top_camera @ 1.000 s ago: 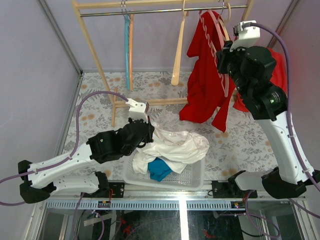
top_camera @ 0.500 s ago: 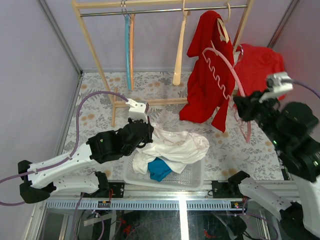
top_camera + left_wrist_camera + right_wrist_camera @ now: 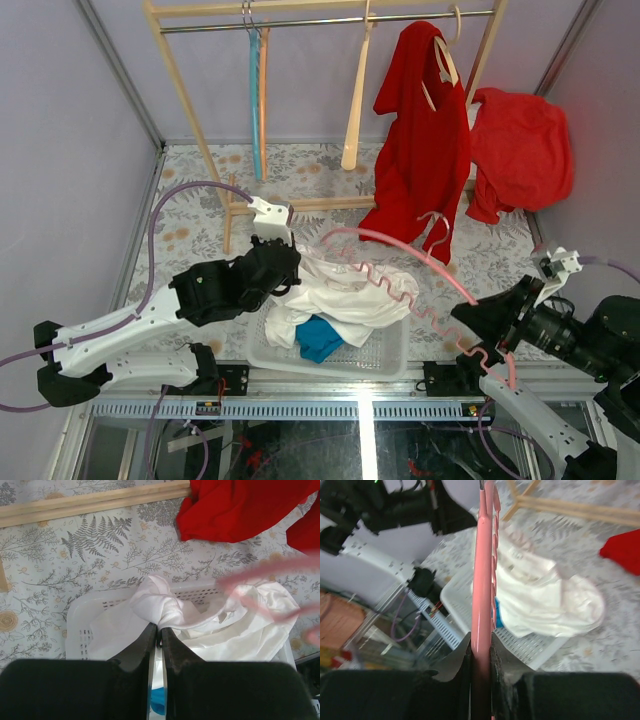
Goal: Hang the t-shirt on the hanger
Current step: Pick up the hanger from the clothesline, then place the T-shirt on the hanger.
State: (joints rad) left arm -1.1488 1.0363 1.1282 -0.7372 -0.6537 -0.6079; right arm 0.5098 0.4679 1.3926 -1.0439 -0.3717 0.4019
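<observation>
Behind hanger (image 3: 482,580) and t-shirt (image 3: 345,295), red garments (image 3: 420,150).

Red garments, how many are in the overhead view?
2. The hanging red garment is on the rail; the bunched red garment sits just right of it, beside the rack's right post. Others may be hidden under the white t-shirt.

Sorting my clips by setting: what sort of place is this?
Likely a lab test cell staged as a laundry corner: a wooden clothes rail hung with a red garment, and a white basket.
</observation>
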